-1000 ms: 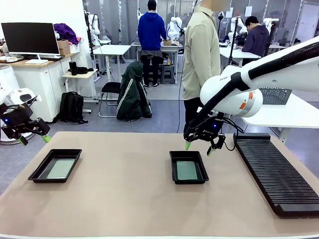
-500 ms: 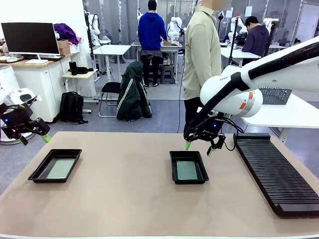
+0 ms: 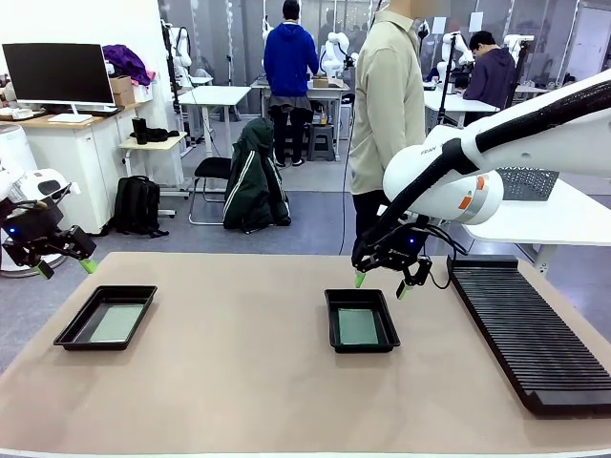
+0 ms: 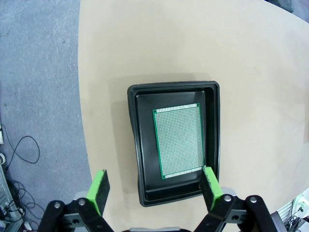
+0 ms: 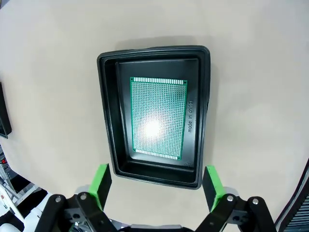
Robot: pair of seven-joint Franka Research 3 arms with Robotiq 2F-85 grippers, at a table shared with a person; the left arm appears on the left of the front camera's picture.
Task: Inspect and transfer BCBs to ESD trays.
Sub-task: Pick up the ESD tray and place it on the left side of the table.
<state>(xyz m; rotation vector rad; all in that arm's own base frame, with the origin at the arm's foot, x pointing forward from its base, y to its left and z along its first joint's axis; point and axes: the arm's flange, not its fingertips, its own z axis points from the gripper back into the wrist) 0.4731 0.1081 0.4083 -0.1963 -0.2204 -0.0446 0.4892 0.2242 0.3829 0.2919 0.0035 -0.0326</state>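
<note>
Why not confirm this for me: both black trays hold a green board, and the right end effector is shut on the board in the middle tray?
Not quite. The right end effector is open and hovers above the middle tray, gripping nothing; the board lies flat inside, as the right wrist view shows. Both trays do hold a green board.

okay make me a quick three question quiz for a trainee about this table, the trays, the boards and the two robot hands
1. True or false: each black tray holds one green board.
2. Which robot hand hangs beside the long black slotted rack? A) left B) right
3. What state are both hands in?

Key
1. True: the left tray holds a board, and the middle tray holds a board.
2. B: the right hand hangs above the middle tray's far end, next to the rack; the left hand is off the table's left edge.
3. Open and holding nothing.
</note>
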